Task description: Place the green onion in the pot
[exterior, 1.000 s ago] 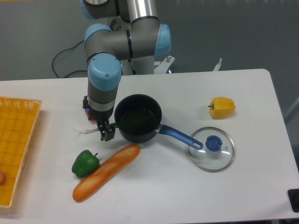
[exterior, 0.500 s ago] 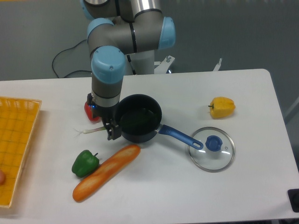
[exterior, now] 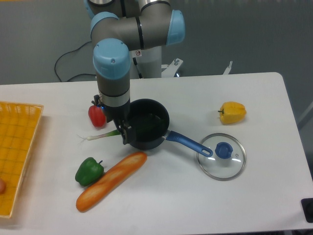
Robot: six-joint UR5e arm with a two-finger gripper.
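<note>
The green onion shows as a thin pale stalk with a white rooty tip at the left, its leafy end hidden behind my gripper and the pot's rim. The pot is a small dark saucepan with a bright blue handle pointing right toward the lid. My gripper hangs at the pot's left rim, wide open, with the green onion's stalk sticking out to the left on the table.
A red pepper sits left of the pot behind the arm. A green bell pepper and a baguette lie in front. The glass lid and a yellow pepper are at the right, a yellow basket at the left edge.
My gripper has moved right toward the pot, while the green onion stayed in place. The red pepper behind the arm has come into view.
</note>
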